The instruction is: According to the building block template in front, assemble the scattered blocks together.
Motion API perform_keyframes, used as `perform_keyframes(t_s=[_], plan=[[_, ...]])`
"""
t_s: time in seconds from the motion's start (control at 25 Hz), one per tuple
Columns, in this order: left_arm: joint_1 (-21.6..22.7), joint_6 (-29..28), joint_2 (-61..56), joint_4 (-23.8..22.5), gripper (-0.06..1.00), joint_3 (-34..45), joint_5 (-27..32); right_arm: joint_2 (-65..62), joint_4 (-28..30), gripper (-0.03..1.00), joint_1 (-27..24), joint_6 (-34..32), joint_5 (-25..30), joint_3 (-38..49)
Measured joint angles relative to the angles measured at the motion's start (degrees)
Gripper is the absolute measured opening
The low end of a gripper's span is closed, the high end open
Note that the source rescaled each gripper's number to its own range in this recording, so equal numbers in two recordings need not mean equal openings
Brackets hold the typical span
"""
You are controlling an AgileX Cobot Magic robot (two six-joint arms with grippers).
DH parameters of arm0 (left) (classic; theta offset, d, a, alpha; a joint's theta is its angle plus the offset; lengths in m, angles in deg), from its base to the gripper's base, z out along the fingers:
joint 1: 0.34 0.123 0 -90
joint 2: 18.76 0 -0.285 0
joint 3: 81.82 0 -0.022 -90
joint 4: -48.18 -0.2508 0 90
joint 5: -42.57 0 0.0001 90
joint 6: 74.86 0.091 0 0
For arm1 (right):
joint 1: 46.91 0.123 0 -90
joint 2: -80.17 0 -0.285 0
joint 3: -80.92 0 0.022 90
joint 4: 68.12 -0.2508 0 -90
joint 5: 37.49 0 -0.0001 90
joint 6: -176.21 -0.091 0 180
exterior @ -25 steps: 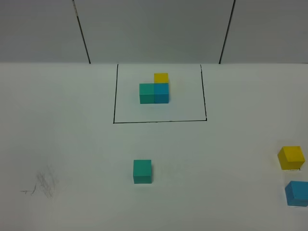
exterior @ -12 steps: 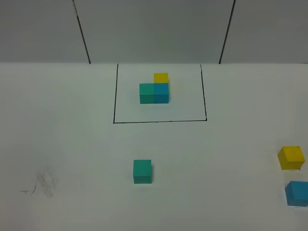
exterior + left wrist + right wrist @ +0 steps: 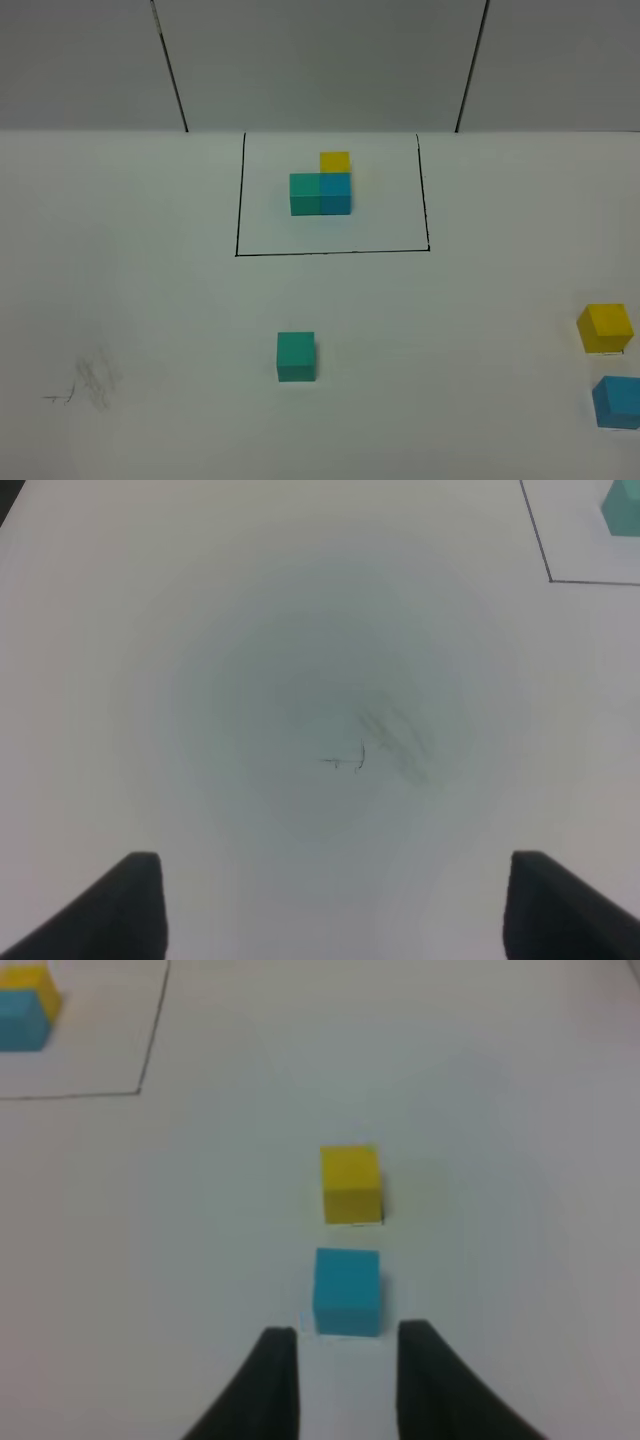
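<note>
White table (image 3: pixel 150 280) all round, with a faint grey scribble (image 3: pixel 90 383) smudged on it. The template (image 3: pixel 321 188) shows teal-green, blue and yellow, ringed by a thin black outline (image 3: pixel 330 252). The teal cube (image 3: pixel 296 356) is plain matte teal-green, the template's shade. The yellow cube (image 3: pixel 605 328) is bright and the blue cube (image 3: pixel 617 402) sky blue. The wall (image 3: pixel 320 60) is pale grey, crossed by dark seams (image 3: pixel 170 70). The left fingers (image 3: pixel 130 910) are black, the right fingers (image 3: pixel 265 1390) black too.

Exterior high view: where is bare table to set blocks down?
Bare: either side of the teal-green cube, below the outline: left to the smudge, right to the yellow cube. Crowded: right edge, blue cube close by the yellow.
</note>
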Motion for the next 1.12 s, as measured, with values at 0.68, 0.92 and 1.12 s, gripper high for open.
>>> perform_keyframes(t_s=[0.68,0.92,1.12], plan=[[0.0,0.0,0.0,0.0,0.52,0.0,0.0,40.0,-5.7,1.0,0.0,4.7,-5.0,-8.3],[0.0,-0.1,0.0,0.0,0.52,0.0,0.0,56.6,0.3,0.99,0.0,3.0,-5.5,-13.4],[0.0,-0.1,0.0,0.0,0.52,0.0,0.0,66.9,5.1,0.98,0.0,-0.1,-5.6,-15.1]])
